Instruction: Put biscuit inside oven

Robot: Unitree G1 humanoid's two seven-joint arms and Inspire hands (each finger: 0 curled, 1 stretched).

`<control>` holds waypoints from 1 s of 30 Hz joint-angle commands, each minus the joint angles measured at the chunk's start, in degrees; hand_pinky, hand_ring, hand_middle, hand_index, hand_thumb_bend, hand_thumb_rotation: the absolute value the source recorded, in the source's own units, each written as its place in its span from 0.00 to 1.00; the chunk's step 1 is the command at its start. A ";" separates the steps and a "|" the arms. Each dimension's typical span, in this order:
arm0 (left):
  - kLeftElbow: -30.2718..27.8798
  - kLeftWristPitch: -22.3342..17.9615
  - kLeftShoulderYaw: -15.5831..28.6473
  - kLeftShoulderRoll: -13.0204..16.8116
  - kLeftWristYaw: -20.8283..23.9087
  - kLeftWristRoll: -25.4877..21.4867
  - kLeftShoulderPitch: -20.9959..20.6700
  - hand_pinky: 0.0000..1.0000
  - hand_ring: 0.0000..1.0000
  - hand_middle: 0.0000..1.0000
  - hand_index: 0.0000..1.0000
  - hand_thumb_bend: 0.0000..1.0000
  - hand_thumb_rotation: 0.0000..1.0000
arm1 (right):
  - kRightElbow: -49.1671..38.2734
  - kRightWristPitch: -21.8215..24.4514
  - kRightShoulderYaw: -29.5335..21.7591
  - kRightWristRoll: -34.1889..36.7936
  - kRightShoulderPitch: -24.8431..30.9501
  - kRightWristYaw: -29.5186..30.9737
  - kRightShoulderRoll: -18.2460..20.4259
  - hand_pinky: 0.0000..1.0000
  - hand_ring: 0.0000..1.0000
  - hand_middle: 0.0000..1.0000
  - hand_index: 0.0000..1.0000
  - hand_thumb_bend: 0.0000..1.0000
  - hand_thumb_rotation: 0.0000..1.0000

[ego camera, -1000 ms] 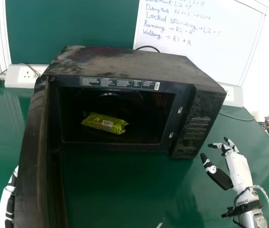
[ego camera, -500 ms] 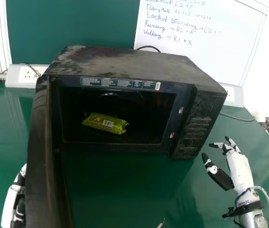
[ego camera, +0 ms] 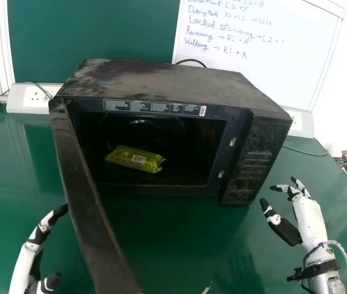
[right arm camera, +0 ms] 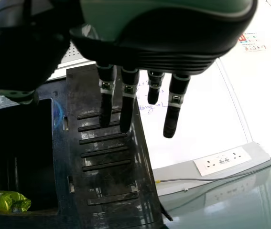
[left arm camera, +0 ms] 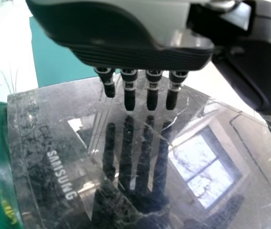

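- the left hand is released, fingers extended and gripping nothing, at the outer side of the door; whether its fingertips touch the panel i cannot tell.
- just right of that hand, the oven door hangs ajar. the step in hand looks to be pushing it closed, best done with straight fingers laid flat on the outer face, well away from the hinge, where a light push swings it easily.
- the push should follow the door's arc, forward and to the right of the left hand, slow near the end, then firm enough to latch; glossy as the face is, fingertips may slide if they meet it at a slant.
- beyond the door, ahead and right of the left hand, the biscuit packet lies inside the oven, seemingly far enough in for the door to miss it.
- right of the oven, the right hand is released too, holding nothing; it does best kept out of the door's path.
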 commanded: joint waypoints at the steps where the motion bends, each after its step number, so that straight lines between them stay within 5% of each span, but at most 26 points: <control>1: -0.50 0.12 0.36 0.17 1.78 1.85 0.42 0.89 0.97 1.00 0.98 0.91 0.64 | -0.46 -0.17 -0.27 0.04 0.60 -0.59 -0.07 0.67 0.76 0.77 0.76 0.76 0.60; 19: -4.15 1.72 1.86 1.66 13.53 16.98 0.14 0.79 0.93 0.99 0.97 0.87 0.71 | -0.02 -0.68 -0.34 0.39 0.57 -0.99 0.03 0.69 0.76 0.76 0.76 0.76 0.57; 30: -6.21 3.82 1.31 4.49 21.59 26.51 -0.61 0.86 0.93 1.00 0.99 0.84 0.73 | -0.49 0.31 0.00 0.69 0.24 -0.21 0.18 0.69 0.77 0.78 0.77 0.76 0.59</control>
